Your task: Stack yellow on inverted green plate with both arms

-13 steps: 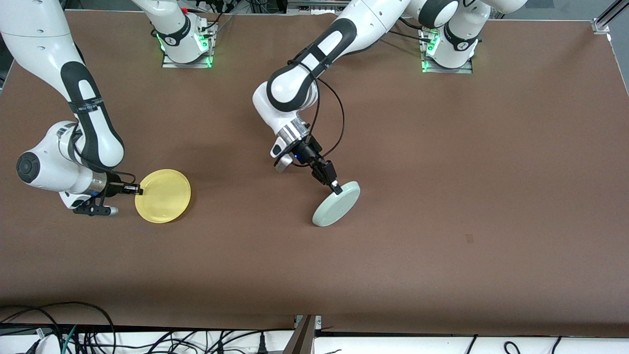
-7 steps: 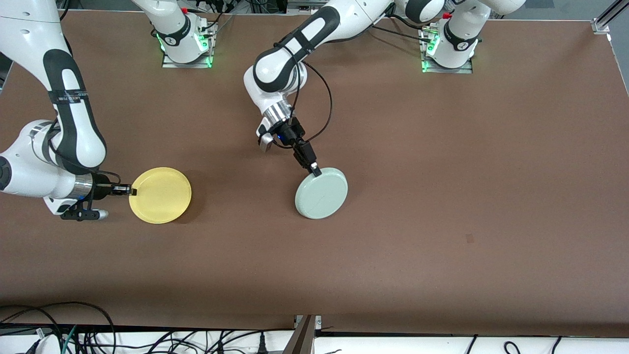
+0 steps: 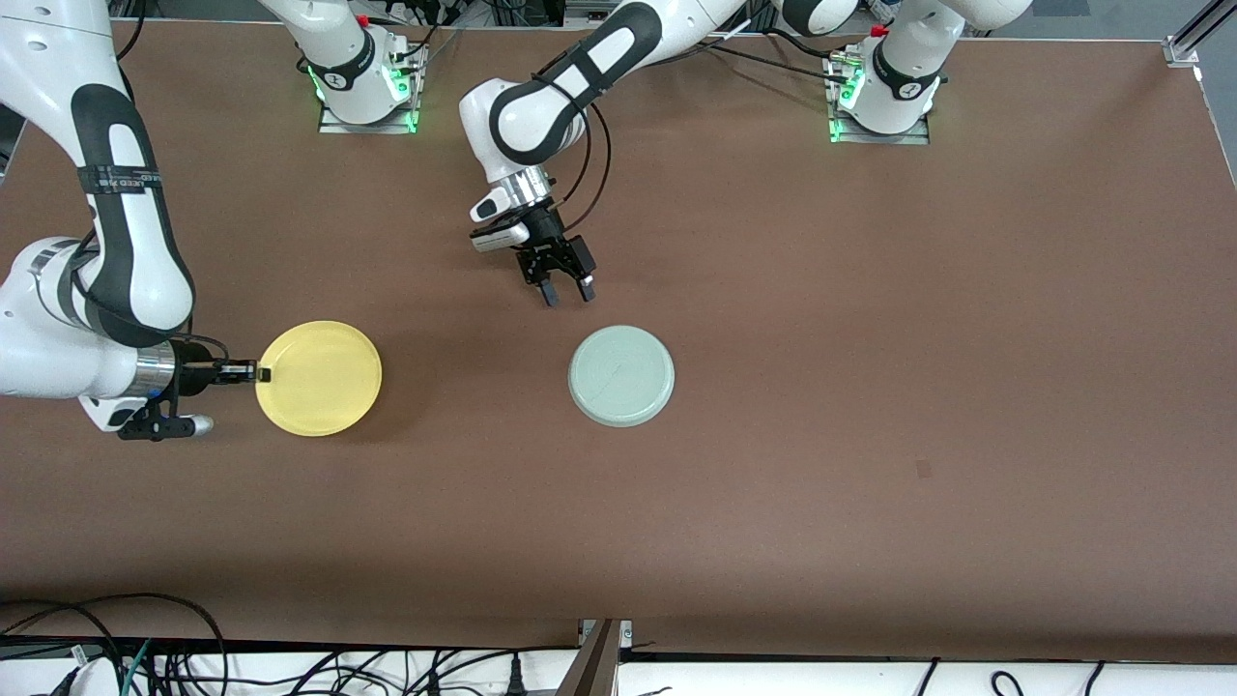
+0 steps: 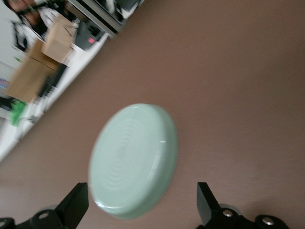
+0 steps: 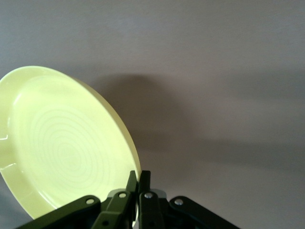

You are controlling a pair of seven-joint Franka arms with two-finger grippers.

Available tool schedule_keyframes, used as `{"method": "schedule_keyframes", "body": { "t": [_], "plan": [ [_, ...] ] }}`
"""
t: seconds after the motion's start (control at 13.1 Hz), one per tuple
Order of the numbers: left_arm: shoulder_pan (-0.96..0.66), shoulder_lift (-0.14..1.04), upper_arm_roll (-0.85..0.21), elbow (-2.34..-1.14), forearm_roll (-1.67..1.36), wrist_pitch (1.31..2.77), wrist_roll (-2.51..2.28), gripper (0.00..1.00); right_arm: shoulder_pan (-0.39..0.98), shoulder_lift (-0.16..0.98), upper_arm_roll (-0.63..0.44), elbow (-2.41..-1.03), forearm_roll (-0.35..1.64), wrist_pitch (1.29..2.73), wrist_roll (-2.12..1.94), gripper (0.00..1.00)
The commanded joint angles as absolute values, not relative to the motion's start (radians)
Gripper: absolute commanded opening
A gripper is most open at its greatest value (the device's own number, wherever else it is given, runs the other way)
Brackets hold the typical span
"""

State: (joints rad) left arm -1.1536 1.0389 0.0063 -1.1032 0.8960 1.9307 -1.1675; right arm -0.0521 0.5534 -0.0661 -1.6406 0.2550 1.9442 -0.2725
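Mint-green round plastic plate (image 3: 620,375) lies rim-down mid-worktop, ready as a base; left gripper (image 3: 567,293) hangs above it, jaws apart. Right gripper (image 3: 253,372) pinches the bright yellow round plate's (image 3: 320,378) rim, toward the right arm's edge, for carrying.

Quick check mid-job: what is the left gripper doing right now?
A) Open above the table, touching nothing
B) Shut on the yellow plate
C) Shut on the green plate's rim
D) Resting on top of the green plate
A: the left gripper hangs open, apart from the green plate, which lies upside down on the table.
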Motion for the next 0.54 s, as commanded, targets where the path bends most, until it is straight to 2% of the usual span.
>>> {"method": "schedule_keyframes", "body": {
  "t": [0.0,0.23,0.46],
  "plan": [
    [-1.080,1.000,0.002,-1.088,0.758,2.061,-1.241,1.00,-0.055,0.543,-0.037,-1.637,0.267,1.882,-0.262,0.00],
    [-0.936,0.951,0.002,-1.088,0.423,2.192,-1.223,1.00,-0.016,0.541,-0.025,-1.643,0.267,1.865,-0.191,0.00],
    [-0.862,0.899,0.000,-1.088,0.235,2.194,-1.224,1.00,0.053,0.543,-0.018,-1.644,0.267,1.853,-0.172,0.00]
  ]
}}
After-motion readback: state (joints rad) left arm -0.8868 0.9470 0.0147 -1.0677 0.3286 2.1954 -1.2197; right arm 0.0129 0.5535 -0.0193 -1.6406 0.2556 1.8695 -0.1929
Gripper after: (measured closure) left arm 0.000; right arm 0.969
